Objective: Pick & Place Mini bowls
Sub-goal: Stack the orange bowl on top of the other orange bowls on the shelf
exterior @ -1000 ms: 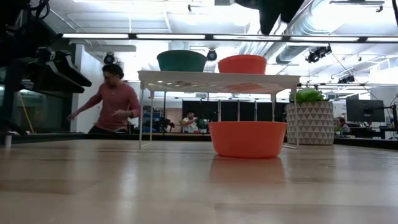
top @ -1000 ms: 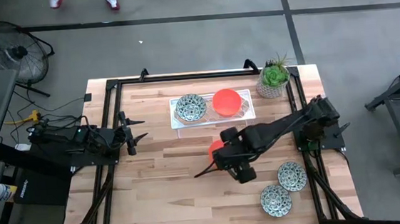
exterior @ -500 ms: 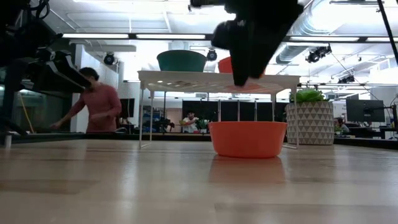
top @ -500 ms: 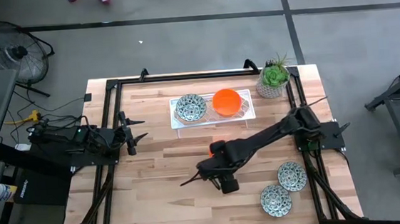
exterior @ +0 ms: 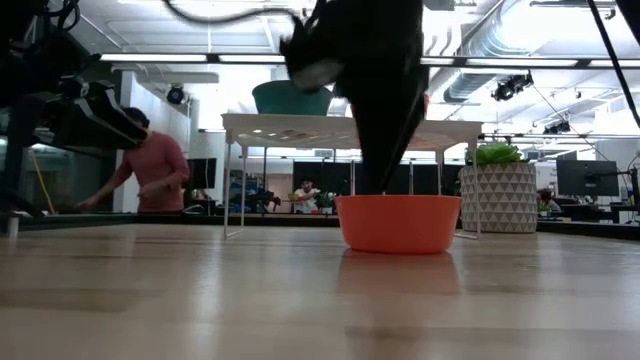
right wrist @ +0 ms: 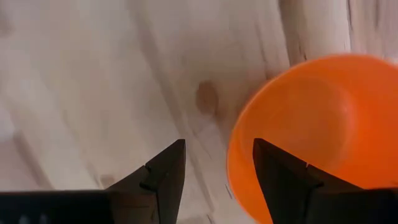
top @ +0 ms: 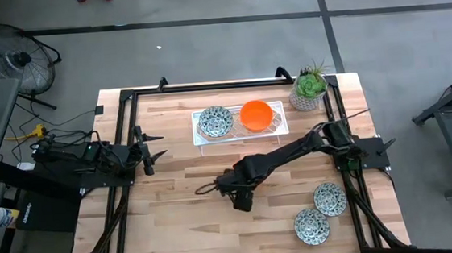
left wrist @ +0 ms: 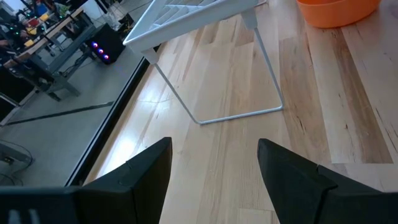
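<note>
An orange mini bowl (exterior: pixel 397 223) stands upright on the wooden table, in front of a white wire rack (top: pixel 279 127). My right gripper (right wrist: pixel 217 177) points down over it, open. One finger is above the bowl's inside and the other outside its rim (right wrist: pixel 231 163); I see no touch. In the high view my right gripper (top: pixel 240 187) and arm cover this bowl. The rack top carries a mosaic mini bowl (top: pixel 215 121) and an orange mini bowl (top: pixel 256 114). Two more mosaic mini bowls (top: pixel 329 198) (top: pixel 311 226) rest near the right front corner. My left gripper (left wrist: pixel 214 165) waits open at the left.
A pale pot with a green plant (top: pixel 309 89) stands at the far right corner, beside the rack. The rack's thin legs (left wrist: pixel 236 115) stand on the table behind the orange bowl. Black frame rails (top: pixel 207 86) run along the table's edges. A person (exterior: pixel 160 165) moves in the room beyond.
My right gripper has come down and toward the table's left edge, rolling about its own axis, until its open fingers hang just over the orange bowl on the table. The bowl has kept its place. My left arm has kept still.
</note>
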You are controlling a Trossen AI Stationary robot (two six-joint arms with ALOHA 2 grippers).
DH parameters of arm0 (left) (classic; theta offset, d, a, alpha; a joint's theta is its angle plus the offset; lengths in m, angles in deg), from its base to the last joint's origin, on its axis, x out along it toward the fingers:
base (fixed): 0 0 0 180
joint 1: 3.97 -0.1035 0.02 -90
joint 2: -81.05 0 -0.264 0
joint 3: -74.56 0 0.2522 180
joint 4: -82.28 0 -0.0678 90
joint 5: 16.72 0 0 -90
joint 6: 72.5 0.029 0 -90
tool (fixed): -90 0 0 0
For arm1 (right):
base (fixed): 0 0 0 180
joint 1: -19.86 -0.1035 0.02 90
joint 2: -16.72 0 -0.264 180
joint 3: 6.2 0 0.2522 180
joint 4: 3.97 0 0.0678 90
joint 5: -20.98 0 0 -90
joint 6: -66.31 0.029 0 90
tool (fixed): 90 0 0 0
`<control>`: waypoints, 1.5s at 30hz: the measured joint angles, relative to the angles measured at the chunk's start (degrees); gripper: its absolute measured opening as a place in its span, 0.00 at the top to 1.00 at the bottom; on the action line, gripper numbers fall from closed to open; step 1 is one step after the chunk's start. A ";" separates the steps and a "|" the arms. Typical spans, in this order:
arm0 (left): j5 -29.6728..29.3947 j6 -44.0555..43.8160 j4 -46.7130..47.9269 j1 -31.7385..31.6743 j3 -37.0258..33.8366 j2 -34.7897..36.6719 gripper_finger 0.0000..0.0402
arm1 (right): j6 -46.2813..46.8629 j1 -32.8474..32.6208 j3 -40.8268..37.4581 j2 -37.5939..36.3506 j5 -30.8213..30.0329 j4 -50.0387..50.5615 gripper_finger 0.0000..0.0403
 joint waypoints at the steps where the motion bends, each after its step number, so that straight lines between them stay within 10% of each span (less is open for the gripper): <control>1: 0.00 0.00 0.00 0.00 0.00 0.01 0.42 | 2.38 0.34 0.00 0.49 0.11 -0.12 0.56; 14: 0.00 0.00 0.01 0.02 -0.02 0.00 0.42 | 18.44 2.40 0.00 4.70 1.10 -0.54 0.59; 32: 0.00 0.00 0.00 0.01 0.00 0.01 0.42 | 16.50 2.36 0.07 4.64 2.23 -0.57 0.97; 45: 0.00 0.00 0.01 0.01 -0.01 0.00 0.42 | 13.69 1.85 4.58 4.63 7.05 4.24 1.00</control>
